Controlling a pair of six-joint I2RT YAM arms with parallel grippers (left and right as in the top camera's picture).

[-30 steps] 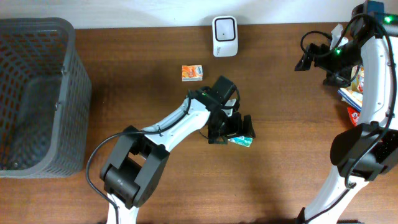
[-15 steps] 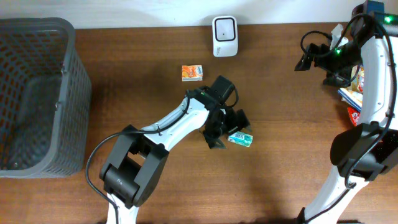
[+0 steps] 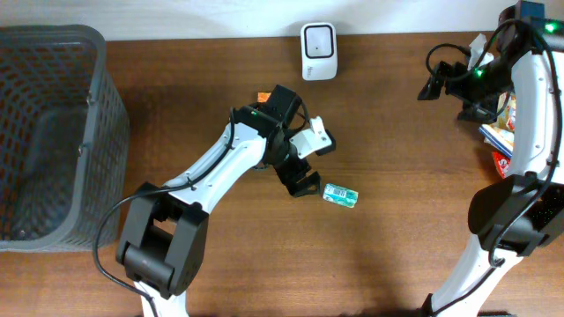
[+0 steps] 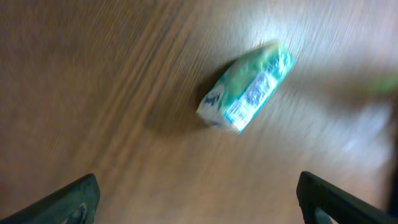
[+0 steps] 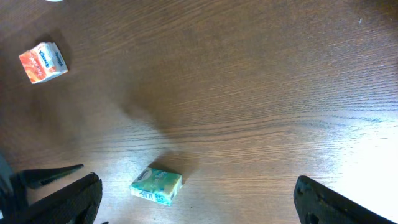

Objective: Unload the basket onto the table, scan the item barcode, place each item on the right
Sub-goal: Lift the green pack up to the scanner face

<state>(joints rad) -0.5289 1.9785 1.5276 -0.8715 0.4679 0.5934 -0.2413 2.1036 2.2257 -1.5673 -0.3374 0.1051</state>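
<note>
My left hand (image 4: 198, 202) is spread wide and holds nothing. It hangs over bare desk (image 3: 397, 255), and in my wrist view the two finger ends frame the lower corners. The green packet (image 4: 245, 90) lies flat on the wood ahead of them, well clear of both fingers. From overhead the packet (image 3: 340, 195) sits just to the right of my hand, askew to the desk edge. I judge the step to be the pickup. To do it well I should first centre over the packet and turn my wrist until the fingers line up across its narrow sides, since a grip along its length would likely skid. It looks like a soft wrapped pack, so I would close gently and only until it stops yielding. A pale printed panel shows on its near side, but the view is too blurred to tell whether that is the barcode. I want my fingers off that panel in any case. The scanner (image 3: 318, 51) stands at the far edge, so the carry goes away from me, past the orange packet (image 3: 264, 99) that lies just beside my arm. I should lift clear before swinging. My right hand (image 5: 199, 199) is also spread and empty, held high near the right edge, well apart from all this.
</note>
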